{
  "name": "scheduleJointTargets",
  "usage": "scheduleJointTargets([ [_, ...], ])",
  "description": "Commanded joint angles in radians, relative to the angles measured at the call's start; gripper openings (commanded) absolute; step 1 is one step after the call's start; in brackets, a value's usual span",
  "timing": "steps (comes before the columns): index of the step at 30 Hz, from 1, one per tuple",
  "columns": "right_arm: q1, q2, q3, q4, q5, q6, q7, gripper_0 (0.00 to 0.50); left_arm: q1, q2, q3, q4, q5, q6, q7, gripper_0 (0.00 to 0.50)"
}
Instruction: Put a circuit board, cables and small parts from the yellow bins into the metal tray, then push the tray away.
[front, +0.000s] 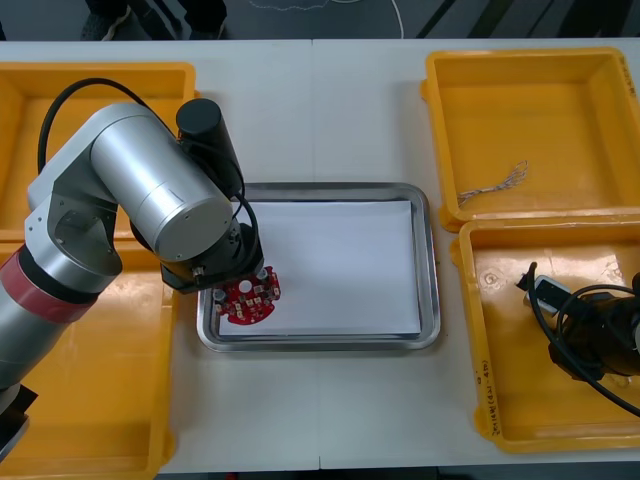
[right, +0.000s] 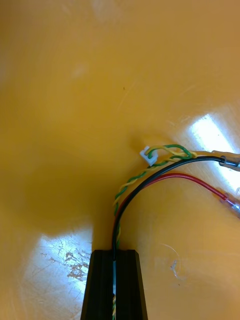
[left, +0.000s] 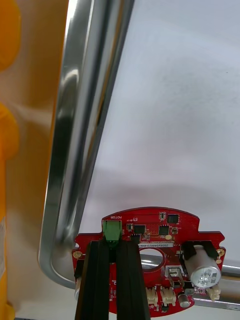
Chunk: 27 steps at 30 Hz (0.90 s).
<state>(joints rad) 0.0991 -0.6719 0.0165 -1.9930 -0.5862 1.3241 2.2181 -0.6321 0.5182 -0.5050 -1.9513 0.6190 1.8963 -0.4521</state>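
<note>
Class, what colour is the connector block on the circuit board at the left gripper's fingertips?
Green; the connector block shows best in the left wrist view.

The light tabletop (front: 330, 100) spans the front view, with a thin seam running from its far edge to its near edge through the middle. Directly on it stand the far left yellow bin (front: 100, 70), the near left yellow bin (front: 100, 400), the far right yellow bin (front: 560, 110) and the near right yellow bin (front: 510, 380). Each side's pair sits end to end. Between the pairs lies the metal tray (front: 432, 300), shiny at the rim and white inside, its right rim just beside the right-hand bins. Bare tabletop shows beyond the tray and in front of it.
</note>
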Motion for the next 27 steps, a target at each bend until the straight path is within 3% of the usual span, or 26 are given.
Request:
scheduleJointTargets([
  [1,0.027,0.012,-0.024,0.023,-0.004,-0.009,0.012,0.000,-0.032,-0.018,-0.035,0.017,-0.013,-0.062,-0.080,0.000],
  [7,0.024,0.012,-0.056,0.013,-0.032,0.009,0.015,0.000,-0.034,-0.030,-0.046,0.045,-0.019,-0.103,-0.097,0.000],
  [9,0.016,0.012,-0.087,0.003,-0.087,0.052,0.017,0.000,-0.034,-0.041,-0.047,0.063,-0.021,-0.111,-0.108,0.000],
  [14,0.008,0.012,-0.119,-0.066,-0.113,0.138,0.006,0.000,-0.032,-0.055,-0.047,0.075,-0.030,-0.111,-0.120,0.000],
  [20,-0.009,0.012,-0.139,-0.171,-0.133,0.257,-0.118,0.000,-0.034,-0.056,-0.061,0.078,-0.036,-0.123,-0.125,0.000],
  [23,-0.024,0.012,-0.141,-0.219,-0.142,0.310,-0.202,0.000,-0.032,-0.058,-0.066,0.080,-0.041,-0.123,-0.126,0.028],
  [25,-0.038,0.012,-0.141,-0.250,-0.153,0.343,-0.267,0.000,-0.028,-0.058,-0.064,0.080,-0.041,-0.125,-0.126,0.088],
  [27,-0.047,0.014,-0.141,-0.276,-0.161,0.362,-0.321,0.000,-0.018,-0.056,-0.066,0.080,-0.044,-0.131,-0.128,0.114],
])
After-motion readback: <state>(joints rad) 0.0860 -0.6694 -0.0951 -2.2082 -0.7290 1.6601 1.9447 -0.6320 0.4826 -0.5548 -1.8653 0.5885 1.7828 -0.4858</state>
